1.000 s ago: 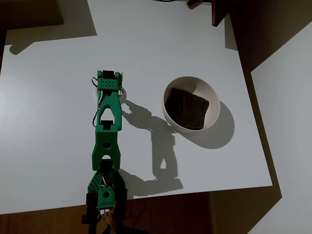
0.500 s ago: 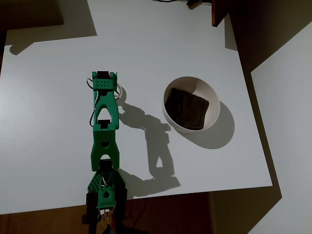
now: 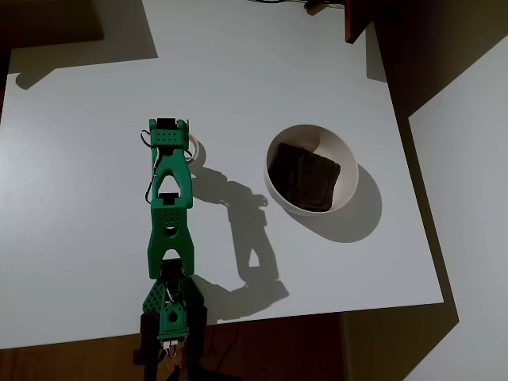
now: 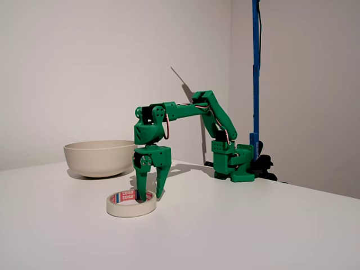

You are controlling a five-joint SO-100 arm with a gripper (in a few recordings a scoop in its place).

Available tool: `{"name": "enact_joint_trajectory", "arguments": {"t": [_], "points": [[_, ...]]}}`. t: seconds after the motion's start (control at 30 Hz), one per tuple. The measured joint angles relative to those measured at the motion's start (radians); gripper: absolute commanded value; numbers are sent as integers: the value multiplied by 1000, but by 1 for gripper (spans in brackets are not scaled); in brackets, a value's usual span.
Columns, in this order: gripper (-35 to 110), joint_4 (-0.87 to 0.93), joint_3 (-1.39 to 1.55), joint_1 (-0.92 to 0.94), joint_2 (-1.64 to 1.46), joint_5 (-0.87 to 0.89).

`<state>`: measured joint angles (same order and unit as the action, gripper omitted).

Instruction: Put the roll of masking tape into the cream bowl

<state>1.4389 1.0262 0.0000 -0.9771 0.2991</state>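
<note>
The roll of masking tape (image 4: 131,204) lies flat on the white table, reddish print showing inside its core. In the overhead view only a sliver of the tape (image 3: 194,148) peeks out to the right of the green arm's head. My gripper (image 4: 149,197) points straight down, open. One finger (image 4: 139,188) reaches into the tape's hollow and the other finger (image 4: 161,180) stands outside its right rim. The cream bowl (image 3: 340,148) holds a dark folded cloth (image 3: 304,178) and sits apart to the right; in the fixed view the bowl (image 4: 99,158) is behind and left of the tape.
The green arm (image 3: 170,214) stretches from its base (image 3: 169,319) at the table's near edge. A dark post (image 3: 357,20) stands at the far right corner, and a blue pole (image 4: 256,73) rises behind the base. The table's right edge drops off just beyond the bowl.
The gripper head has shifted slightly left over the tape and the arm has sunk lower; its shadow has slid. Tape and bowl have stayed put.
</note>
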Motion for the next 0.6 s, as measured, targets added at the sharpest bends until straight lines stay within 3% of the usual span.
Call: {"name": "enact_joint_trajectory", "arguments": {"t": [0.23, 0.33, 0.6], "points": [[9, -38, -2, -15, 34, 11], [-8, -48, -2, -26, 35, 11], [-8, -72, -2, -35, 35, 20]]}}
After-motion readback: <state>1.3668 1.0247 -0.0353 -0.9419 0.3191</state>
